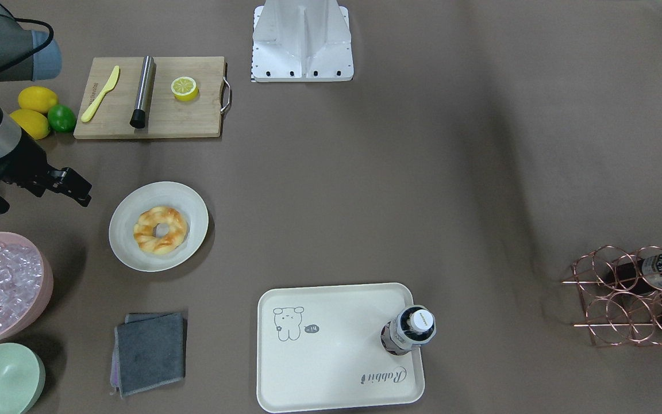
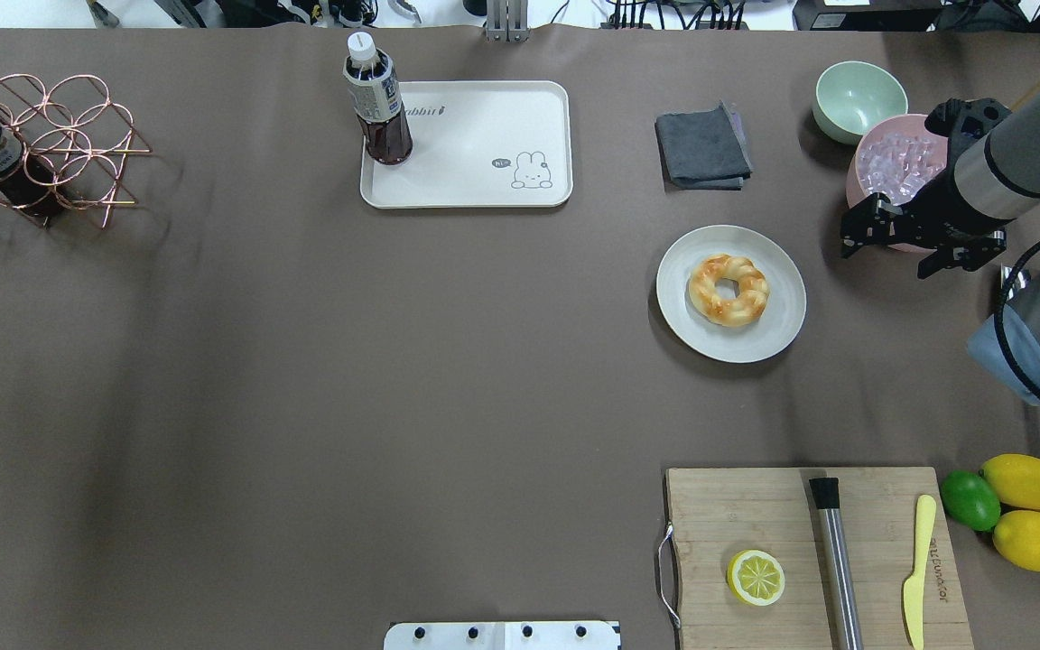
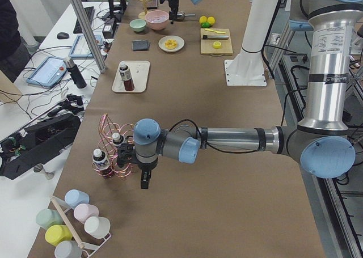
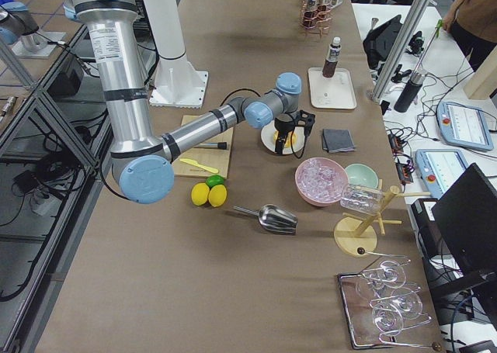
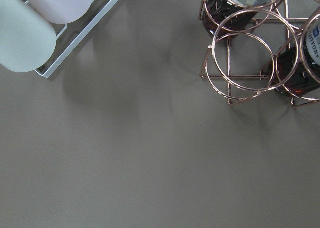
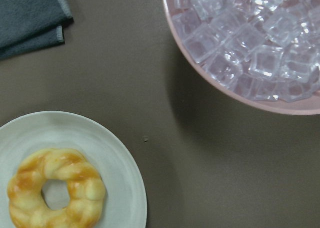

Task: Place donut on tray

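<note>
Closest beneath the right wrist camera, the golden twisted ring donut (image 6: pixel 56 195) lay on the round pale-grey plate (image 6: pixel 115 158), well apart from the cream rectangular tray (image 2: pixel 475 181). The right gripper (image 2: pixel 901 246) hung empty with jaws apart between that plate and the pink bowl of ice cubes (image 1: pixel 45 287). The left gripper (image 3: pixel 144 183) hung beside the copper wire bottle rack (image 3: pixel 110 150); its jaw state could not be told.

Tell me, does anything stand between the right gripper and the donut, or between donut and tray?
Nothing visible does. Only bare table and the plate rim separate the right gripper from the donut. The path to the tray is bare; the grey cloth lies aside, the bottle stands near the middle of the tray's far short edge.
</note>
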